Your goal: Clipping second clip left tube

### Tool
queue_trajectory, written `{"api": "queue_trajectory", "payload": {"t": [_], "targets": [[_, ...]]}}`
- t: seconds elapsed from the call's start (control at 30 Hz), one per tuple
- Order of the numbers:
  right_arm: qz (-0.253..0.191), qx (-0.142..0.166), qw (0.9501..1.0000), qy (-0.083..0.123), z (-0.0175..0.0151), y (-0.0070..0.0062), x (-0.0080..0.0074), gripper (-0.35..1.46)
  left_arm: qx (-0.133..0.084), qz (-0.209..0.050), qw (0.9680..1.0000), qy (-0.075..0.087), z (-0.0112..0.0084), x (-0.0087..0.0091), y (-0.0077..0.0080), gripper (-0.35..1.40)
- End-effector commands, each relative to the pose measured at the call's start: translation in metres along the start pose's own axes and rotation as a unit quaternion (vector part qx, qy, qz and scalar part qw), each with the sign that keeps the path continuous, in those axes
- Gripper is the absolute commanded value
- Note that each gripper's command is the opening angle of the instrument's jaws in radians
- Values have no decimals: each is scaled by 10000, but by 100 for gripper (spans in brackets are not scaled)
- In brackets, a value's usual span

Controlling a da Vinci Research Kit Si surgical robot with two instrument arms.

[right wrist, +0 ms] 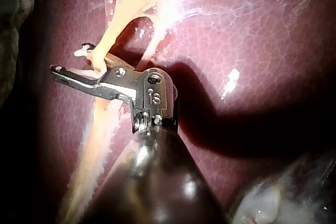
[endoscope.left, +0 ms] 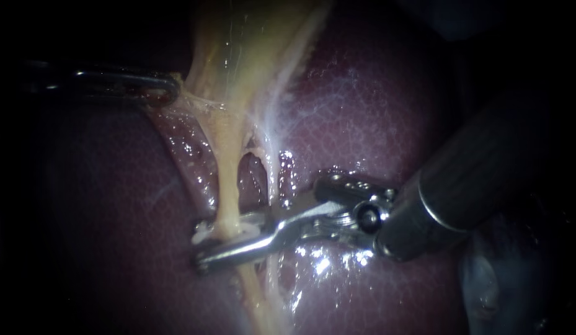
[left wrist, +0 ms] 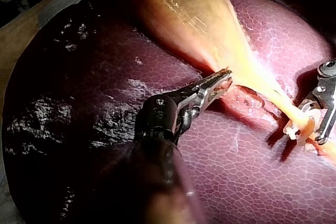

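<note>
Clip [endoscope.left: 249, 228] in right instrument [endoscope.left: 199, 251] straddles tube [endoscope.left: 229, 186].

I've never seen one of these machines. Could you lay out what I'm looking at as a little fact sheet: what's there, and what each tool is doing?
Setting: dark red liver, with the pale yellow gallbladder lying on it
Tubes: two run down from the gallbladder, a yellowish left tube and a whiter right tube
Left instrument: jaws shut on the gallbladder's edge, where the tissue looks stretched
Right instrument: jaws straddle the left tube, still open, holding an open white clip
White clip: sits around the left tube
</note>
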Motion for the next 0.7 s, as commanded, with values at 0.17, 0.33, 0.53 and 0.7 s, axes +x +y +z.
{"api": "queue_trajectory", "payload": {"t": [0.17, 0.33, 0.53, 0.7], "targets": [[0, 18, 10000, 27, -1, -1, 1, 46, -1, 0, 10000, 0, 0, 0, 0, -35], [-4, 63, 9999, 106, -2, 0, 2, 39, -1, 0, 10000, 0, 0, 0, 0, -35], [-4, 94, 9998, 160, -4, -1, 2, 23, -1, 0, 10000, 0, 0, 0, 0, -35], [-1, 107, 9997, 212, -7, -1, 3, -10, -1, 1, 10000, 0, 0, 0, 0, -35]]}}
